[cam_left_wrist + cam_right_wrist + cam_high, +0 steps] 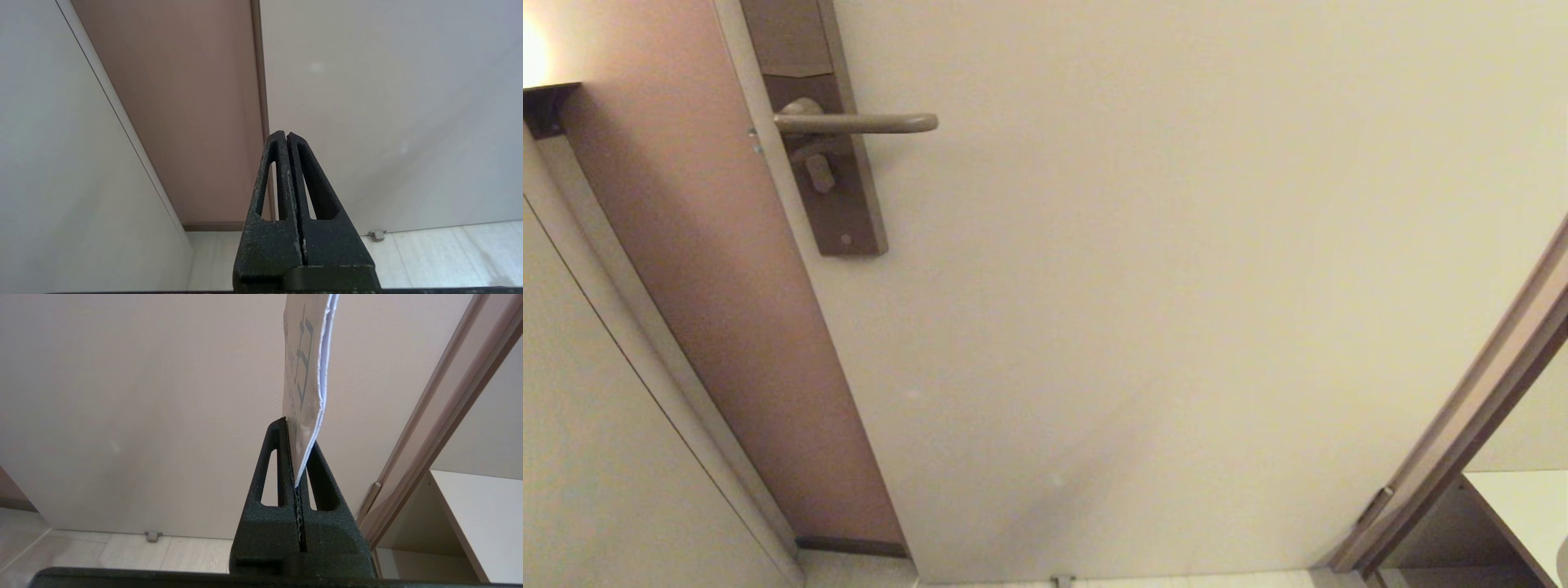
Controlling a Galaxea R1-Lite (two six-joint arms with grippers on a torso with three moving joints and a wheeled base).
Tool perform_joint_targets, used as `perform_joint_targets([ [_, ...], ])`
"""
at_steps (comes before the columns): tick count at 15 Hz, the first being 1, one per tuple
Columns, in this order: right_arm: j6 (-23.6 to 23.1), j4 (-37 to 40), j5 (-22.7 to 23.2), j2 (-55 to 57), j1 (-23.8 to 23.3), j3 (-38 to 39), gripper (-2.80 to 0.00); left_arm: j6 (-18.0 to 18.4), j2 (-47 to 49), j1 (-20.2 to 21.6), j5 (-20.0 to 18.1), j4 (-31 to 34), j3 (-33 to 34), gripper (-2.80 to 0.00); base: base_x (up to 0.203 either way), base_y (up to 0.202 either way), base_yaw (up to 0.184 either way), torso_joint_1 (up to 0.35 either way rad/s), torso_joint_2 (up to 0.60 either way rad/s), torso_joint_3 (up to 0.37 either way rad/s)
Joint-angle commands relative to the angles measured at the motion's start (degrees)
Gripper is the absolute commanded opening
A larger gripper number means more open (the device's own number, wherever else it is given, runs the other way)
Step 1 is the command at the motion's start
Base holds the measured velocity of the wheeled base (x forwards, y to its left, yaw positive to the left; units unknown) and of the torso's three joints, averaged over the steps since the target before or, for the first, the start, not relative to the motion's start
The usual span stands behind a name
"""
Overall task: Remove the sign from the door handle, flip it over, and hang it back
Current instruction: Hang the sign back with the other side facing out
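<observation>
1. Surface: a pale cream door fills most of the head view, flat and unmarked apart from faint smudges low down. A pale floor of light planks or tiles meets its foot.
2. Left of the door runs a reddish-brown panel, then a pale wall with a thin vertical seam. A lit lamp glow sits at the upper left corner above a small dark bracket.
3. At right a brown door frame runs on a slant; beyond it is a pale shelf or counter top.
4. The door handle is a horizontal lever on a tall brown backplate near the door's left edge. Nothing hangs on it; a small turn knob sits just below the lever.
5. A small door stop sits on the floor at the door's foot.
6. The sign is seen only from the right wrist: a thin white card, edge-on, standing up out of the right gripper, printed face turned to the left. Print is unreadable at this angle.
7. Right gripper: fingers clamped on the sign's lower end, low before the door's right part.
8. Left gripper: fingers pressed together, nothing between them, aimed at the seam between panel and door.
9. Neither arm appears in the head view.
</observation>
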Motion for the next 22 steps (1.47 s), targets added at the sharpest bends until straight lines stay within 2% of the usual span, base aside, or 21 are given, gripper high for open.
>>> perform_joint_targets([
  [1,-0.07,-0.01,0.02,-0.02,0.06,0.00,-2.80,-0.30,0.07,0.03,0.01,0.01,0.00,-2.80,0.000,0.000,0.000,0.000,0.00,0.000],
  [6,-0.02,-0.01,0.02,-0.02,0.01,0.00,-2.80,-0.39,0.07,0.03,0.01,0.01,0.00,-2.80,0.001,0.014,0.000,0.000,0.00,0.000],
  [18,-0.07,-0.01,0.02,-0.02,0.01,0.00,-2.80,-0.30,0.07,0.03,0.01,0.01,0.00,-2.80,0.000,0.187,-0.001,0.001,0.00,0.002],
  [22,-0.07,-0.01,0.02,-0.02,0.01,0.00,-2.80,-0.30,0.07,0.03,0.05,0.01,0.00,-2.80,0.000,0.061,0.001,-0.002,0.00,0.003],
])
